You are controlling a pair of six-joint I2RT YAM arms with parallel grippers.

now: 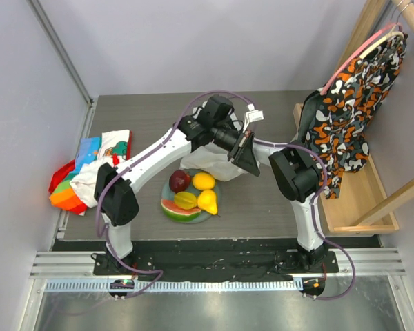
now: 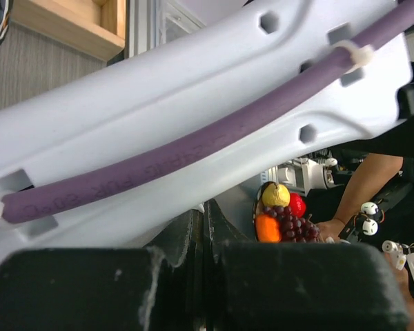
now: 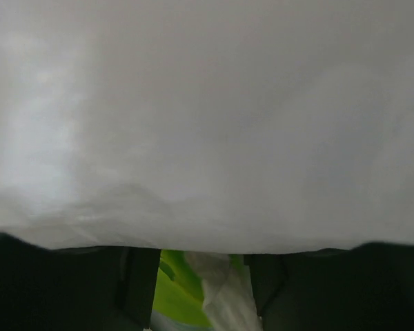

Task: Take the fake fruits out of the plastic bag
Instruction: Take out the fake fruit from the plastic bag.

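Observation:
Several fake fruits lie on a plate point(image 1: 164, 187) at the table's near middle: a dark red apple point(image 1: 179, 181), a yellow lemon point(image 1: 203, 181), a yellow pear point(image 1: 208, 201), a yellow-green piece point(image 1: 185, 200) and a watermelon slice point(image 1: 179, 209). Just behind them the white plastic bag point(image 1: 205, 164) hangs bunched under both grippers. My left gripper point(image 1: 228, 138) point(image 2: 205, 217) is shut, with a white scrap of bag at its tips. My right gripper point(image 1: 243, 157) point(image 3: 201, 289) is pressed against the bag point(image 3: 207, 124), its fingers point(image 3: 138, 283) apart. A bag fold and something bright green point(image 3: 172, 296) show between them.
A colourful cloth pile point(image 1: 90, 169) lies at the table's left edge. A wooden tray point(image 1: 352, 200) and a patterned garment on a hanger point(image 1: 352, 89) stand on the right. The right arm's white link point(image 2: 193, 124) crosses close in front of the left wrist camera.

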